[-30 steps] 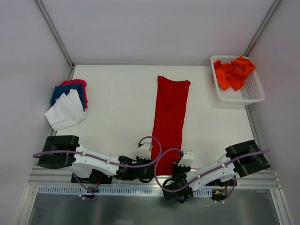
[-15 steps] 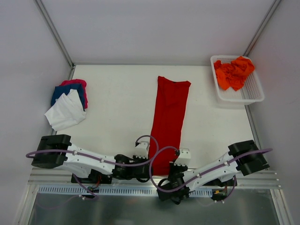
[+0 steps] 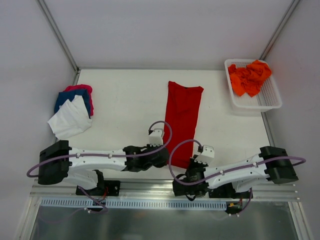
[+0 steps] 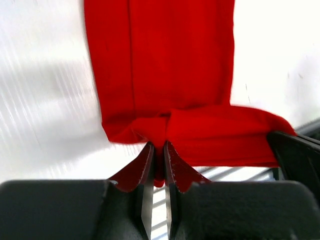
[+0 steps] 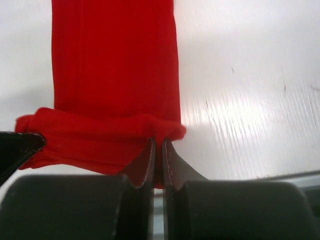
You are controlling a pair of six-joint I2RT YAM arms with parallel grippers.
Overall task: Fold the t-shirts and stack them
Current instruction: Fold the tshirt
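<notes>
On the white table (image 3: 125, 100), a pile of tees (image 3: 72, 112) sits stacked, orange tees (image 3: 250, 77) wait in the basket (image 3: 270, 97), and my left gripper (image 4: 158, 146) and right gripper (image 5: 157, 142) pinch the half-folded red t-shirt (image 3: 182, 115) by its near hem.

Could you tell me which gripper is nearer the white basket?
Right. The right gripper holds the red shirt at the corner toward the basket; the left gripper holds the other corner.

1. The left arm (image 3: 97, 159) stretches low toward the centre; the left gripper (image 4: 157, 146) is clamped on the red t-shirt (image 4: 165, 60).
2. The right arm (image 3: 240, 171) mirrors it; the right gripper (image 5: 157, 142) pinches the same hem.
3. The two grippers seem near each other.
</notes>
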